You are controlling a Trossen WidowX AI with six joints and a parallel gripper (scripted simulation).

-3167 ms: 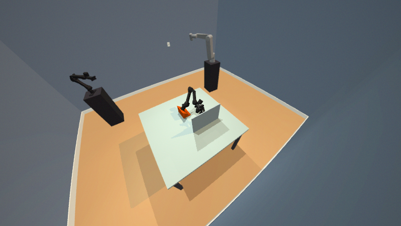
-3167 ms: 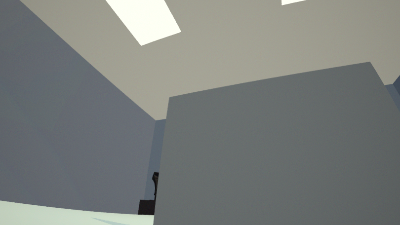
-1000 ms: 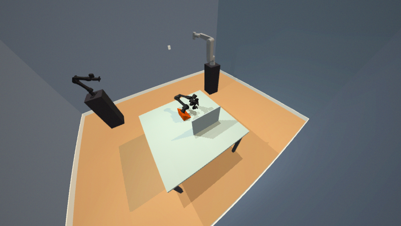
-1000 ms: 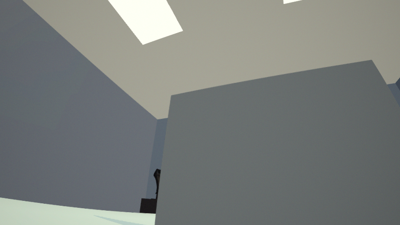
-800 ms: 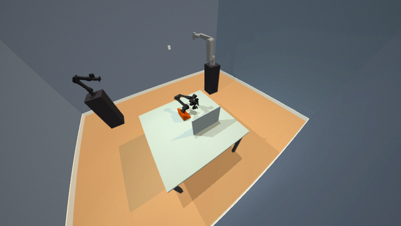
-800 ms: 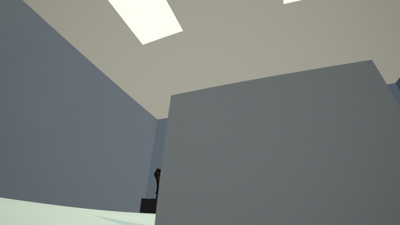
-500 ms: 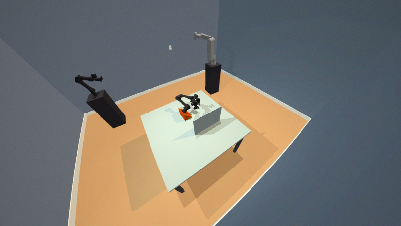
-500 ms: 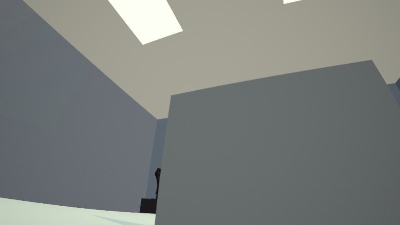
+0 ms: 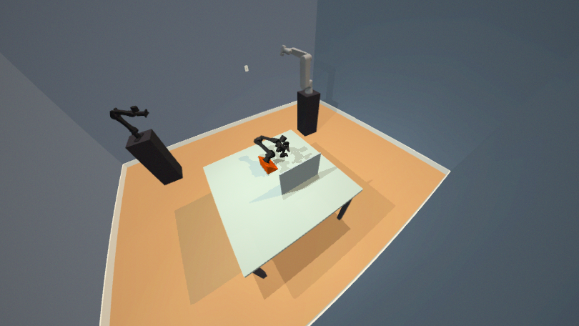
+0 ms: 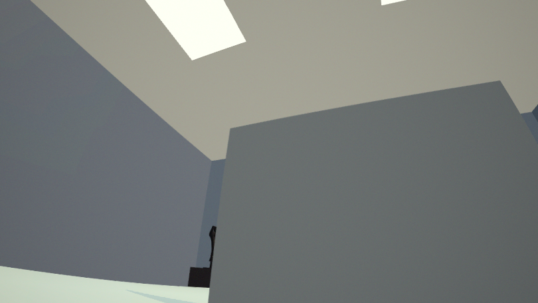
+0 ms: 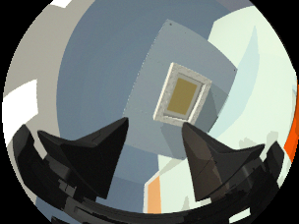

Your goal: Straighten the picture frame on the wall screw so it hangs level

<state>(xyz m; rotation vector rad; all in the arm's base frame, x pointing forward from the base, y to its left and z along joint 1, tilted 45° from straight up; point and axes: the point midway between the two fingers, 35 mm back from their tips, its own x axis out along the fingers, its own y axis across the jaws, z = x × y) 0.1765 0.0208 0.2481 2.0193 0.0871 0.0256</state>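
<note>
The picture frame [image 11: 165, 93], pale speckled border around a gold picture, hangs on the grey upright panel [image 11: 143, 98] [image 9: 299, 174] [image 10: 376, 195]. In the wrist view its long edge is not parallel to the panel's dotted edge; its upper end in that view looks nearer that edge, though the lens bends lines. The screw and notched strip are hidden. My gripper [image 11: 155, 124] [image 9: 286, 150] is open and empty, its two black fingers apart, in front of the panel and short of the frame. The exterior view shows only the panel's back.
The panel stands on the pale table [image 9: 251, 226]. My arm's orange base [image 9: 267, 165] [image 11: 293, 140] is on the table behind it. A black arm [image 9: 123, 119] on a dark pedestal [image 9: 154, 159] and a white arm [image 9: 305, 71] on another pedestal [image 9: 308, 113] stand off the table.
</note>
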